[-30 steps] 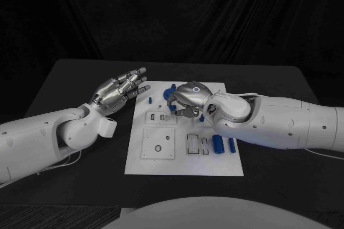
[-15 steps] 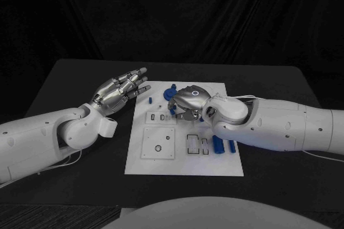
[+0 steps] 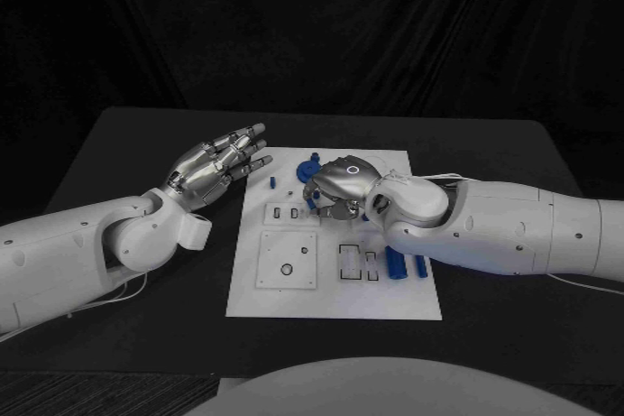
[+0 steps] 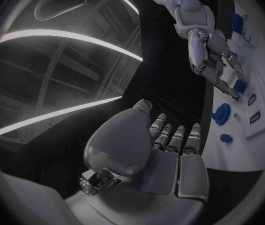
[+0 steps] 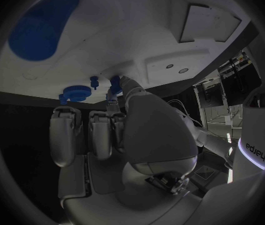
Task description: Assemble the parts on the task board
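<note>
The white task board [image 3: 332,294] lies in the middle of the black table. My right hand [image 3: 341,189] hovers low over its far half with fingers curled down; its fingertips pinch a small blue part [image 4: 239,86], seen too at the thumb tip [image 5: 115,85]. Just beyond the hand a round blue part [image 3: 303,171] stands on the board [image 5: 139,30]. My left hand [image 3: 215,168] is held open beside the board's far left corner, fingers stretched out and holding nothing. The left wrist view also takes in my right hand [image 4: 210,50].
Two long blue pieces [image 3: 394,261] lie on the board's right side under my right forearm [image 3: 494,226]. Rectangular slots [image 3: 351,261] and a raised square plate with a ring hole [image 3: 286,258] fill the near half. Bare black table [image 3: 520,326] surrounds the board.
My right hand has sunk slightly toward the board and edged left with the blue part. The left hand has stayed where it was.
</note>
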Controlling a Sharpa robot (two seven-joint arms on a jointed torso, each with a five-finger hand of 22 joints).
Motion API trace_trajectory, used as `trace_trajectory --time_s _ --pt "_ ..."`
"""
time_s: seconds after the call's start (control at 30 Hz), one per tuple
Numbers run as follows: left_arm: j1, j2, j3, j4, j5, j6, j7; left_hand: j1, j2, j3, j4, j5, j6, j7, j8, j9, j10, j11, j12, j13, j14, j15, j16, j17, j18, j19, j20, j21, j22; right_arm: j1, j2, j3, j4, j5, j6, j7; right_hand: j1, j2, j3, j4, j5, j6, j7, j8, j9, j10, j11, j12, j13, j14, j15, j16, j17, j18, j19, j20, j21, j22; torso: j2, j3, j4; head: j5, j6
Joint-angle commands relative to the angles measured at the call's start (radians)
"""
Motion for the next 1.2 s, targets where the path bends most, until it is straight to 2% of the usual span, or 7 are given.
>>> trace_trajectory --time_s 0.03,0.23,0.53,0.6,0.77,0.97,1.2 --pt "-0.002 0.002 0.001 0.0 0.0 0.014 0.009 0.008 -0.002 0.011 -0.001 0.004 -0.003 0.004 0.003 0.0 -0.003 0.005 0.006 0.001 -0.001 0.007 0.003 0.001 0.006 0.0 0.004 0.004 -0.001 -0.006 0.0 -0.002 0.0 -0.008 0.023 -0.013 -0.012 0.0 0.0 -0.006 -0.008 -0.011 0.0 -0.008 0.001 0.106 0.007 0.002 0.263 0.105 0.005 0.003 0.263 0.002 0.046 0.008 -0.005 0.229 0.0 -0.0004 -0.0003 0.0 0.0" --pt "-0.003 0.002 0.001 -0.003 0.0 0.015 0.007 0.008 -0.002 0.011 -0.001 0.004 -0.003 0.004 0.003 0.0 -0.003 0.005 0.006 0.001 -0.001 0.007 0.003 0.001 0.006 0.0 0.004 0.003 -0.001 -0.007 -0.002 -0.002 0.0 -0.008 0.021 -0.012 -0.016 0.003 0.0 -0.007 -0.014 -0.011 0.002 -0.008 0.003 0.106 0.008 0.002 0.263 0.105 0.006 0.003 0.263 0.001 0.046 0.009 -0.004 0.229 0.0 -0.0007 -0.0006 0.001 0.0" --pt "-0.005 0.004 0.001 -0.005 0.0 0.017 0.001 0.008 -0.002 0.013 -0.001 0.004 -0.005 0.005 0.002 0.0 -0.004 0.005 0.006 0.0 -0.001 0.007 0.002 0.001 0.006 -0.001 0.003 0.003 -0.001 -0.009 -0.007 -0.002 0.008 0.015 0.001 -0.01 -0.033 0.008 -0.008 -0.022 -0.056 0.019 0.001 0.014 0.027 0.106 0.008 0.002 0.263 0.105 0.007 0.003 0.263 0.001 0.047 0.011 -0.004 0.229 0.0 -0.0002 0.0001 0.002 0.0" --pt "-0.005 0.004 0.001 -0.006 0.0 0.017 -0.002 0.008 -0.002 0.013 -0.001 0.004 -0.005 0.005 0.002 0.0 -0.004 0.005 0.006 0.0 -0.001 0.007 0.002 0.001 0.006 -0.001 0.003 0.003 -0.001 -0.01 -0.008 -0.002 0.01 0.041 -0.008 -0.011 -0.04 0.01 -0.012 -0.023 -0.079 0.017 0.0 0.016 0.032 0.106 0.008 0.002 0.263 0.105 0.007 0.003 0.263 0.001 0.047 0.011 -0.005 0.229 -0.001 -0.0004 -0.0001 0.002 0.0" --pt "-0.006 0.004 0.001 -0.007 0.0 0.017 -0.007 0.008 -0.002 0.015 -0.002 0.003 -0.008 0.005 0.002 0.0 -0.005 0.005 0.005 0.0 -0.002 0.006 0.001 0.0 0.005 -0.002 0.003 0.002 -0.001 -0.011 -0.013 -0.002 0.013 0.129 -0.017 -0.011 -0.049 0.01 -0.018 -0.024 -0.101 0.014 0.002 0.018 0.038 0.106 0.008 0.002 0.263 0.105 0.008 0.003 0.263 0.003 0.044 0.011 -0.009 0.228 0.0 -0.0002 -0.0002 0.002 0.0" --pt "-0.007 0.004 0.001 -0.008 0.0 0.018 -0.01 0.008 -0.002 0.015 -0.002 0.003 -0.008 0.005 0.002 0.0 -0.005 0.005 0.005 0.0 -0.002 0.006 0.001 0.0 0.005 -0.002 0.003 0.002 -0.001 -0.013 -0.019 -0.002 0.015 0.225 -0.01 -0.006 -0.059 0.012 -0.027 -0.026 -0.136 0.012 0.007 0.022 0.049 0.106 0.013 0.002 0.263 0.105 0.012 0.003 0.263 0.006 0.036 0.014 -0.024 0.223 0.0 -0.0002 -0.0006 0.003 0.0" --pt "-0.009 0.006 0.001 -0.009 0.0 0.02 -0.013 0.008 -0.002 0.015 -0.002 0.003 -0.008 0.005 0.002 0.0 -0.005 0.005 0.005 0.0 -0.002 0.006 0.001 0.0 0.005 -0.002 0.003 0.002 -0.001 -0.015 -0.023 -0.002 0.016 0.266 -0.028 0.018 -0.058 0.017 -0.029 -0.031 -0.152 -0.013 0.01 0.013 0.051 0.106 0.015 0.002 0.263 0.105 0.014 0.003 0.263 0.008 0.031 0.016 -0.033 0.22 -0.001 -0.0002 0.0001 0.002 0.0"
